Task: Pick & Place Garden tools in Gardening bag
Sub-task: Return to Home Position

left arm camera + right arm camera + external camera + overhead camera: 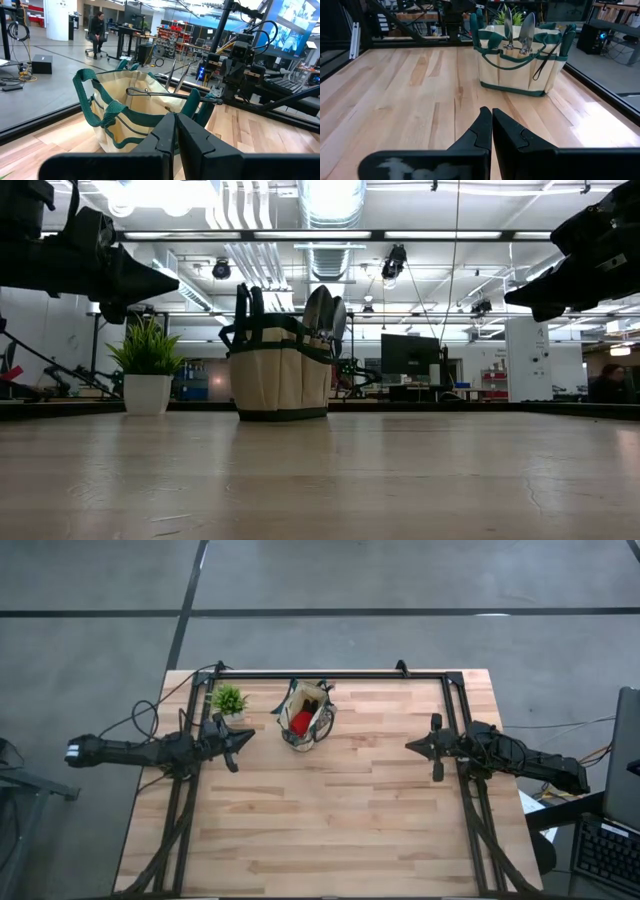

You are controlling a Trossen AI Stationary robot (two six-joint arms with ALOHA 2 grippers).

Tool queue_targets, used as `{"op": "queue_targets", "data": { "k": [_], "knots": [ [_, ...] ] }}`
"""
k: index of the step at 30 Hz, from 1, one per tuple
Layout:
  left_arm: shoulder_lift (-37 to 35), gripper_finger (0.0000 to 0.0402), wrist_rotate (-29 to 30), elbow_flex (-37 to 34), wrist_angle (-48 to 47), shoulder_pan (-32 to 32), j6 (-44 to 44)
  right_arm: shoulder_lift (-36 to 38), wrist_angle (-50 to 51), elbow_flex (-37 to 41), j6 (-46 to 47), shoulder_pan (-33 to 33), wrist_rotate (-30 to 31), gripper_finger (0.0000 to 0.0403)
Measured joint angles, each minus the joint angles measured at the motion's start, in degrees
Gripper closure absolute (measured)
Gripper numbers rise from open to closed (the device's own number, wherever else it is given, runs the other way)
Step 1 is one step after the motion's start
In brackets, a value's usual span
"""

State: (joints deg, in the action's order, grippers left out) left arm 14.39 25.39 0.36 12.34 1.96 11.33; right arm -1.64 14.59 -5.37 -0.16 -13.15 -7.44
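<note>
The gardening bag (pixel 305 718) stands at twelve o'clock on the table (pixel 350 830), with the trowels (pixel 518 31) upright inside. The left gripper (pixel 175 120) is at its nine o'clock and the right gripper (pixel 491 111) at its three o'clock, both closed and empty. I judge the packing done. Next, the arms need only park.

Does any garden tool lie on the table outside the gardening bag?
No: the high view shows only the gardening bag and the potted plant on the table.

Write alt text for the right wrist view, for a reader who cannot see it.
A beige fabric gardening bag with green trim stands upright on the light wooden table, two metal trowel blades sticking up from it. The right gripper, dark fingers shut, points toward it from a distance.
</note>
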Motion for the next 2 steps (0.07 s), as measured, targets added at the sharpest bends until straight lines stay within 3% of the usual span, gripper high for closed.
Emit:
{"op": "queue_targets", "data": {
  "k": [2],
  "knots": [
    [0.0, 0.0381, 0.0, 0.0, 0.0, 0.0, 0.0, 0.0, 0.0, 0.0, 0.1, 0.0, 0.0, 0.0394]
  ]
}}
